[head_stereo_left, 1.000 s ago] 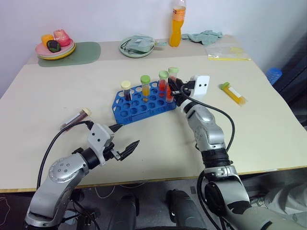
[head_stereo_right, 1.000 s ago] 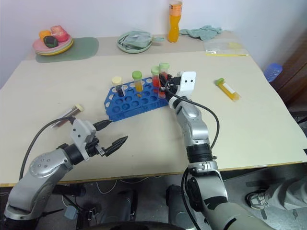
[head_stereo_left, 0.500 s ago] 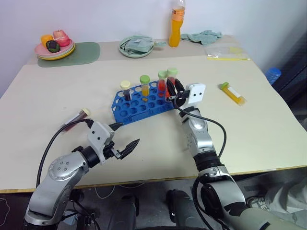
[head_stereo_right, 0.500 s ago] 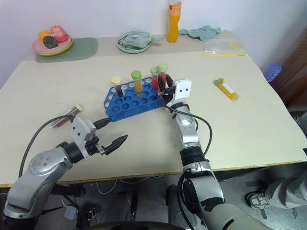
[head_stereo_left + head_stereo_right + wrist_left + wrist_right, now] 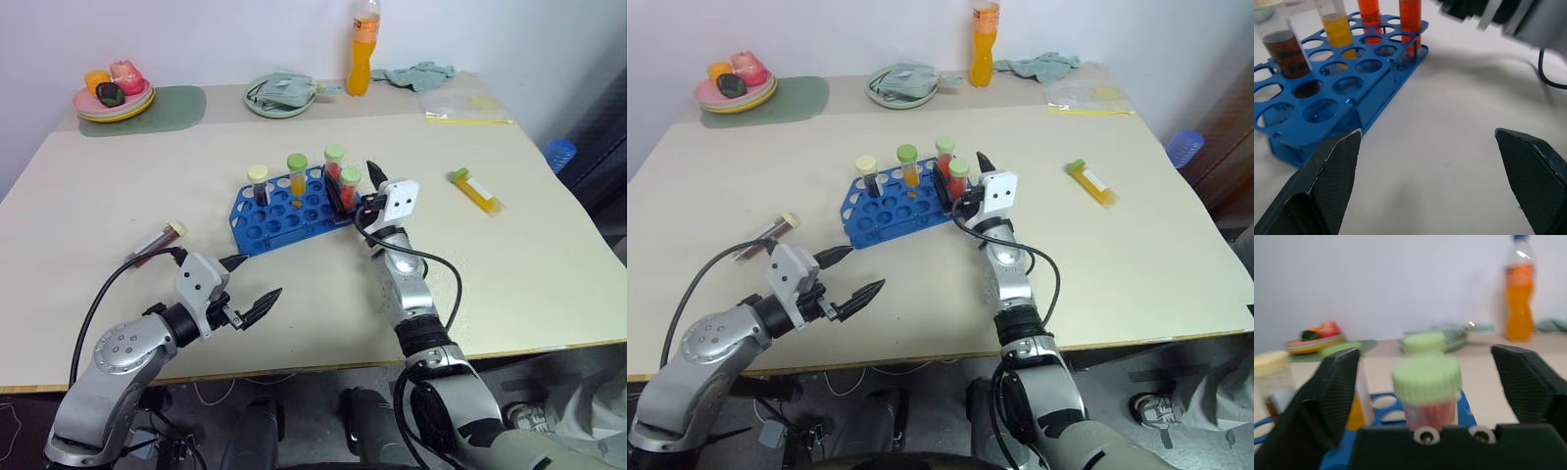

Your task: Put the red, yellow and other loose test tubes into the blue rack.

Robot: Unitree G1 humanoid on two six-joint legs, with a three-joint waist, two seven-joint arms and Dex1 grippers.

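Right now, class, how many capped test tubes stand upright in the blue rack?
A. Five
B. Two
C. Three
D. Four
D: the blue rack holds a cream-capped dark tube, a green-capped yellow tube and two green-capped red tubes, the nearer one between the open jaws of the right gripper.

I see the blue rack (image 5: 284,211) mid-table with four capped tubes upright in it: a cream-capped dark tube (image 5: 258,183), a green-capped yellow tube (image 5: 296,176) and two green-capped red tubes (image 5: 334,164) at its right end. A maroon tube (image 5: 157,242) and a yellow tube (image 5: 476,191) lie loose on the table, well apart on opposite sides.
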